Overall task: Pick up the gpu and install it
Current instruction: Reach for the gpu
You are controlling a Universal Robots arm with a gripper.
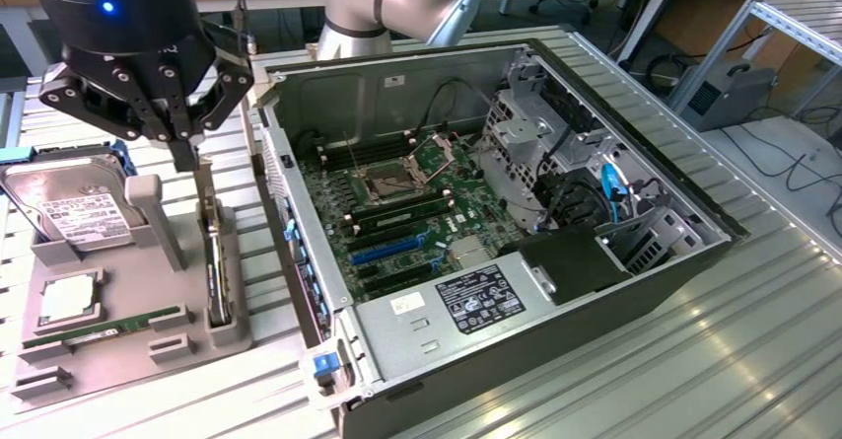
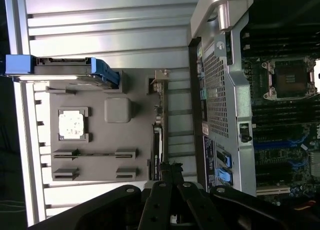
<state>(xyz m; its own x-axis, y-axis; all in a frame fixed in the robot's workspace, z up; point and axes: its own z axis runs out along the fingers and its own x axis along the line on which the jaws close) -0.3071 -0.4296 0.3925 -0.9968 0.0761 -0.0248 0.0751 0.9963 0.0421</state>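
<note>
The gpu point(image 1: 211, 252) is a thin dark card standing on edge in a slot of the grey holder point(image 1: 125, 291), at the exterior view's left. My gripper point(image 1: 184, 153) hangs just over the card's upper end with its fingers pressed together. Whether they touch the card, I cannot tell. In the wrist view the gripper point(image 2: 168, 166) is shut right at one end of the gpu point(image 2: 158, 135), which still sits in the holder point(image 2: 100, 135). The open computer case point(image 1: 526, 212) lies beside the holder, its motherboard point(image 1: 408, 212) and blue slot point(image 1: 388, 252) exposed.
The holder also carries a silver hard drive point(image 1: 79, 212), a square chip point(image 1: 66, 301) and a green memory stick point(image 1: 105, 326). The case's metal wall point(image 2: 225, 89) rises close beside the gpu. Ribbed metal tabletop point(image 1: 684, 360) surrounds everything.
</note>
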